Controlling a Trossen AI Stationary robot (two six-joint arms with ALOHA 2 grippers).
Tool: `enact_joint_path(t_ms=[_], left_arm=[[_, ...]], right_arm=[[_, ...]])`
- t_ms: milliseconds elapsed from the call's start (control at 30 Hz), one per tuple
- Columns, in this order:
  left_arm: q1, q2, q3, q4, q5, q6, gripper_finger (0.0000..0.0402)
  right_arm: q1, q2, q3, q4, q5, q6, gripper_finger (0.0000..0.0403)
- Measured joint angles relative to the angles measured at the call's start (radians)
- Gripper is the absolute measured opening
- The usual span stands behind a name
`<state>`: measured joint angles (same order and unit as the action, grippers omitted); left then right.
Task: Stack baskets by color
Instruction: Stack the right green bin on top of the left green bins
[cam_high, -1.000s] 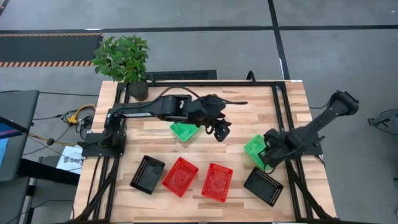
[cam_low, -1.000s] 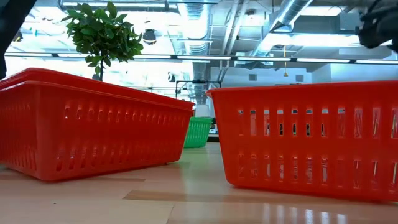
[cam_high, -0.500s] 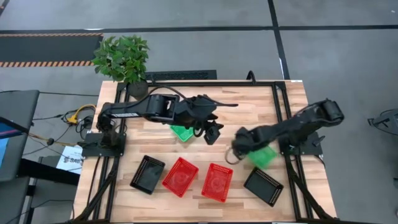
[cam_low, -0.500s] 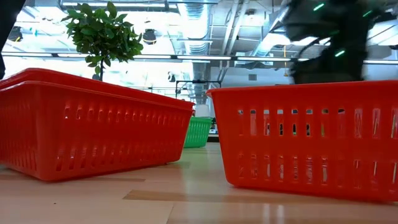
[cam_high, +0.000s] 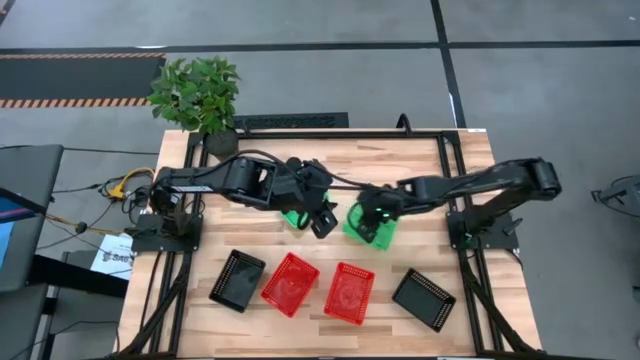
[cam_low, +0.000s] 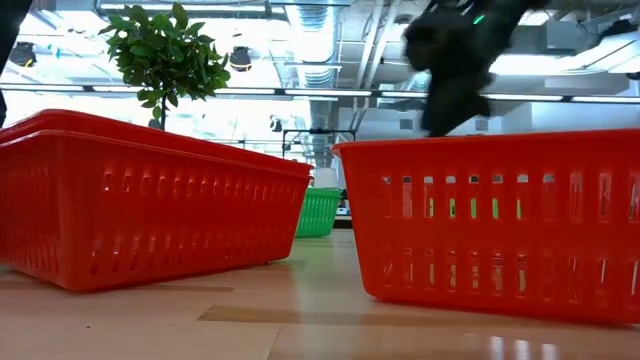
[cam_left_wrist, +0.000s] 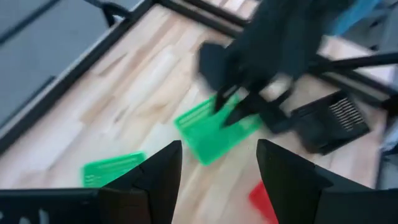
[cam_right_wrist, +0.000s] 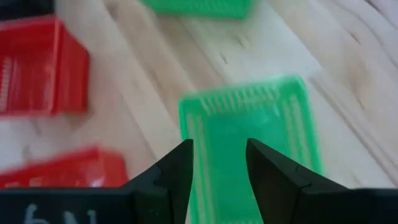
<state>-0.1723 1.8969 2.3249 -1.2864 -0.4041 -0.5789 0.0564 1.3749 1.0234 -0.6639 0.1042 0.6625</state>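
A green basket (cam_high: 371, 226) hangs under my right gripper (cam_high: 378, 208) over the middle of the table, and the gripper is shut on it. The left wrist view also shows this basket (cam_left_wrist: 217, 132) in the dark fingers. A second green basket (cam_high: 291, 214) rests on the table beside it, partly under my left arm. My left gripper (cam_high: 322, 222) hovers open just right of that basket, with nothing between its fingers (cam_left_wrist: 163, 168). Two red baskets (cam_high: 290, 283) (cam_high: 349, 293) and two black baskets (cam_high: 237, 280) (cam_high: 423, 298) lie in a row near the front edge. My right gripper pinches the green basket at one edge (cam_right_wrist: 219, 163) between its two fingers, coming slanting down from the table's right. The basket's perforated flat face (cam_right_wrist: 249, 124) stretches away beyond the fingertips. It hangs tilted below the fingers; the fingers themselves hide the exact place of contact.
A potted plant (cam_high: 200, 95) stands at the far left corner. A black frame (cam_high: 440, 140) runs round the tabletop. Bare wood shows at the far side and between the green baskets and the front row. In the low view the red baskets (cam_low: 150, 200) fill the foreground.
My right gripper has swung from the table's right edge toward the middle, carrying the green basket with it and rolling its wrist, so the basket now hangs next to the other green one. My left gripper has drawn back a little toward the table's left, still open.
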Motion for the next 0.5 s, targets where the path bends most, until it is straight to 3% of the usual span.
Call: enact_joint_path(t_ms=[267, 500], left_arm=[[0.029, 0.003, -0.104, 0.097, 0.021, 0.154, 0.0196], [0.082, 0.003, -0.327, 0.447, 0.159, 0.36, 0.0196]], right_arm=[[0.194, -0.267, 0.013, -0.374, 0.001, 0.303, 0.017], [0.443, -0.375, 0.012, -0.53, 0.131, 0.613, 0.017]])
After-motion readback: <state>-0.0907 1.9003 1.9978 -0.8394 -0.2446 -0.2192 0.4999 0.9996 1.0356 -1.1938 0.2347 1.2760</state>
